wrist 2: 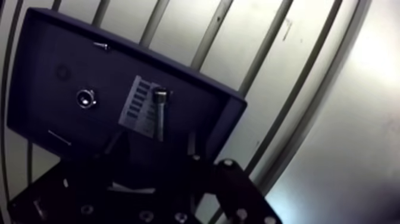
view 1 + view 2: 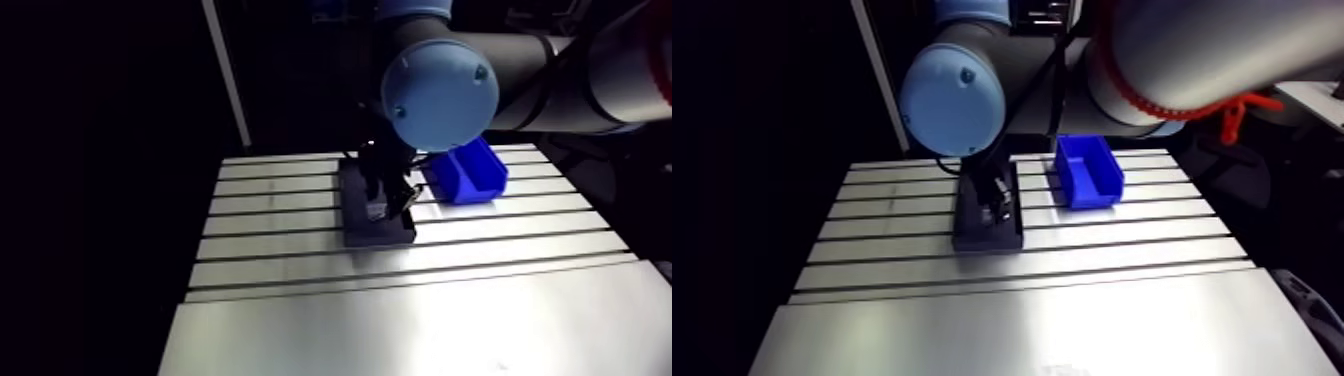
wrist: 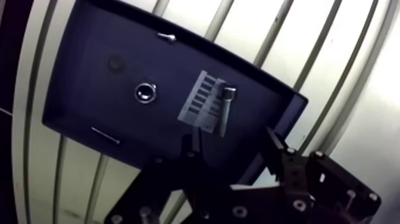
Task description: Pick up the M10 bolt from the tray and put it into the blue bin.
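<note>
Slotted aluminium worktop (image 2: 400, 310) fills the lower half of the arm view, and its whole lower part is bare. A dark, shallow rectangular tray (image 2: 370, 235) sits at frame centre. A blue open-topped plastic bin (image 2: 1092, 197) stands to the tray's right, near it but apart.

The two-fingered tool (image 3: 232, 138) hangs over the tray with its fingers spread wide, gripping nothing. In the wrist view the M10 bolt (image 3: 225, 110), a silvery socket-head one, lies flat on the tray floor, half on a pale ribbed plate (image 3: 199, 104). It is in line with the gap between the fingers and touches neither. One finger stands close to the tray's side wall.

To one side of the plate lie a round metal nut (image 3: 146, 93), a small screw (image 3: 167, 37) by the far wall and a thin pin (image 3: 105, 136).

Only the arm view shows the bin. Only the wrist view resolves the bolt and small parts.
</note>
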`<state>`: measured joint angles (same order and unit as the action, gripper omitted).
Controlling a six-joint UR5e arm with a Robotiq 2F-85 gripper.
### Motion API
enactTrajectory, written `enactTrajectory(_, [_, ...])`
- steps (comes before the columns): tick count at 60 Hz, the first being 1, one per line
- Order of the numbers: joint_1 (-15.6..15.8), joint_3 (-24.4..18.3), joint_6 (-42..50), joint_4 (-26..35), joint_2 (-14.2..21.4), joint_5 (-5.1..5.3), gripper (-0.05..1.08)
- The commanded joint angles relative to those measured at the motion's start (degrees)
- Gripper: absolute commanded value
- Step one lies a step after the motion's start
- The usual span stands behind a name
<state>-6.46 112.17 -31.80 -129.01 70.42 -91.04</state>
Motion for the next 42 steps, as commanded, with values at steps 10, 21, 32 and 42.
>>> enactTrajectory(10, [-0.2, 0.2, 0.0, -1.5, -1.2, -0.15, 0.47])
enactTrajectory(21, [-0.3, 0.3, 0.0, -1.6, -1.7, -0.15, 0.5])
enactTrajectory(32, [-0.4, 0.4, 0.0, -1.6, -1.8, -0.15, 0.5])
enactTrajectory(42, [-0.5, 0.4, 0.0, -1.7, -2.5, -0.82, 0.51])
